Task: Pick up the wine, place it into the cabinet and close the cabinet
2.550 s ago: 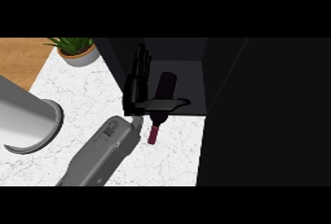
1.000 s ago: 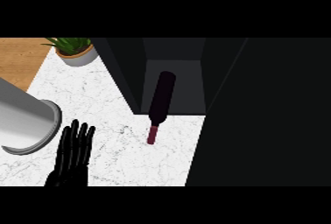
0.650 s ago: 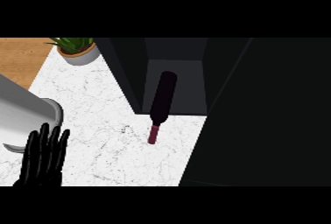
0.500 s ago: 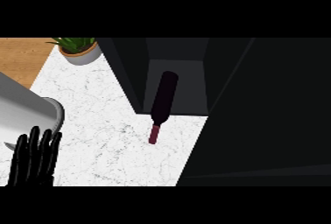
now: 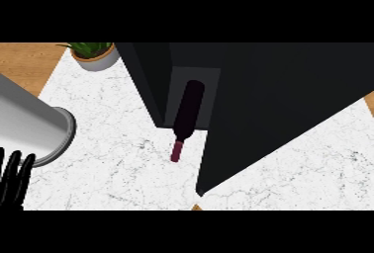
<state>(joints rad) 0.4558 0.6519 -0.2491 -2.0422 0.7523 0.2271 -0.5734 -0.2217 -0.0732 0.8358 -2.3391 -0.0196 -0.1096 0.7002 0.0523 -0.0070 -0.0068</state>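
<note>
**Wine bottle lies half inside the open cabinet, no hand on it**

Head view: the dark burgundy glass wine bottle (image 5: 185, 118) lies on its side on the white marbled table (image 5: 116, 128). Its body reaches into the grey opening of the tall black cabinet (image 5: 248, 89), while its neck and cap point toward the near edge and rest out on the table. Nothing touches the bottle. At the near left corner the black left hand (image 5: 13, 179) shows only its fingers (image 5: 24, 170), straight and held upward, grasping nothing, well apart from the bottle. Just beside it lies a large grey cylinder (image 5: 33, 126). A green plant in a grey pot (image 5: 95, 53) stands at the far left.
</note>
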